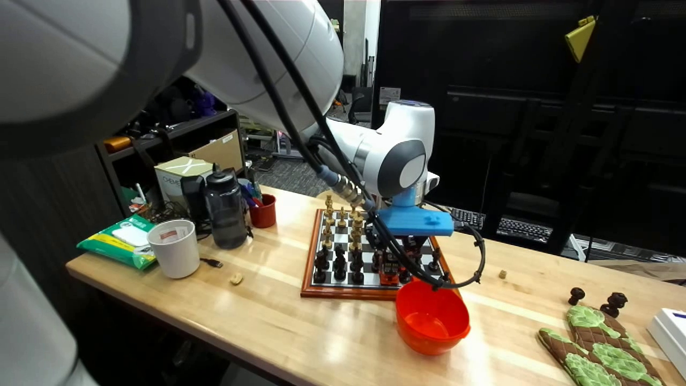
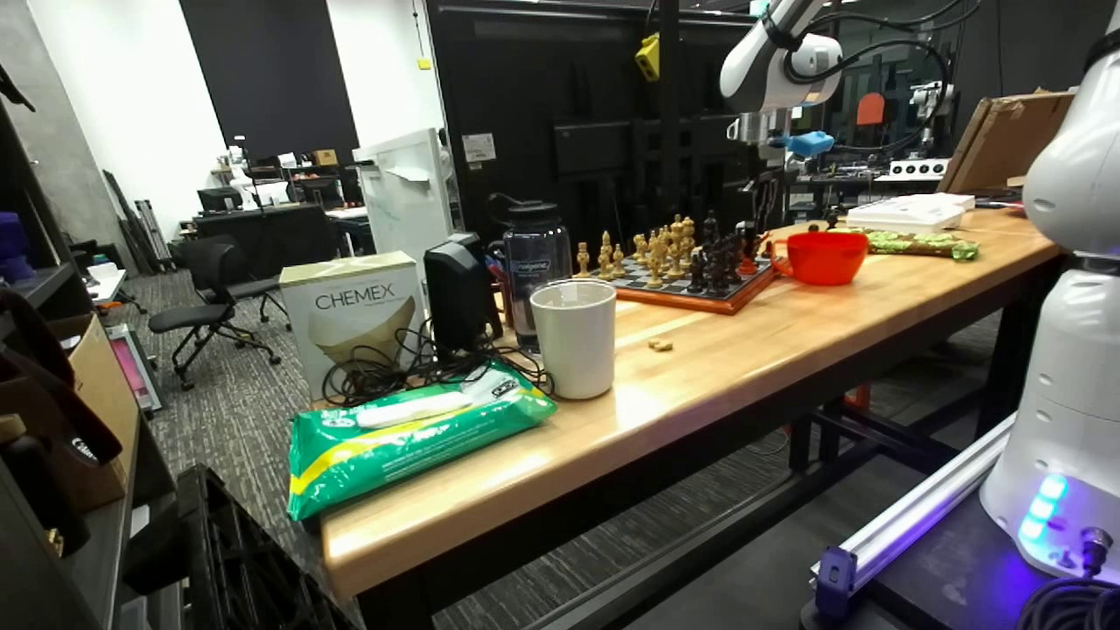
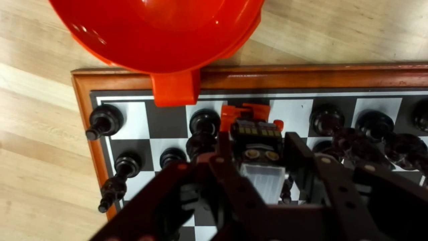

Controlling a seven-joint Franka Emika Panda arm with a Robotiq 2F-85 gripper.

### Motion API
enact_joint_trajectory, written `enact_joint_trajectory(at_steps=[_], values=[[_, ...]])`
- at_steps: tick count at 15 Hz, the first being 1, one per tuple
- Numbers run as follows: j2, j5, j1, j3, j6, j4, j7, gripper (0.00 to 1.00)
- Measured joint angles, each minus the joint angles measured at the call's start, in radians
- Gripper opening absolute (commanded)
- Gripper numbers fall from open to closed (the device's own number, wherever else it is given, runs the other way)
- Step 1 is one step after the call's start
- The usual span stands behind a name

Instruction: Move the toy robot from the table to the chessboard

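Location of the toy robot (image 3: pixel 260 149): at the edge of the chessboard (image 1: pixel 343 292), between the opening jaws of the pincer (image 3: pixel 257 138)

The toy robot is observed roughly upright among the dark chess pieces (image 1: pixel 339 265), on the side of the board nearest the red bowl (image 1: pixel 431 346). In the wrist view its orange feet appear over the outermost row of squares; whether they bear fully on the board cannot be confirmed. The pincer's jaws stand close in on either side of the toy's body and are opening to release it. A blue fitting (image 1: pixel 412 221) sits above the pincer.

The red bowl rests on the tabletop (image 1: pixel 332 335) by a corner of the chessboard; its tab reaches over the wooden frame and the outer squares. Pale chess pieces (image 1: pixel 328 230) stand beyond the dark ones in an exterior view.

Also noted on the tabletop: a white mug (image 1: pixel 174 249) next to a green wipes packet (image 1: pixel 120 241); a water bottle (image 1: pixel 226 212); a red pen cup (image 1: pixel 263 213); and, between mug and board, a small pale item (image 1: pixel 236 279). Toward the opposite end lie quilted mitts (image 1: pixel 616 354), with two loose dark pieces (image 1: pixel 576 295) just beside them.
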Motion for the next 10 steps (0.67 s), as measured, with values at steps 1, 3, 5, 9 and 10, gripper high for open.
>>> enact_joint_trajectory(at_steps=[1,3,5,9,10], values=[[0.002,0.0,-0.001,0.0,0.0,0.003,0.0,0.82],[0.002,0.0,-0.003,0.001,0.0,0.007,0.0,0.96],[0.002,0.0,-0.005,0.001,0.0,0.011,0.0,1.0],[-0.001,0.0,-0.008,0.001,-0.001,0.012,0.001,1.0],[-0.004,-0.001,-0.008,0.001,-0.003,0.012,0.002,1.0]])
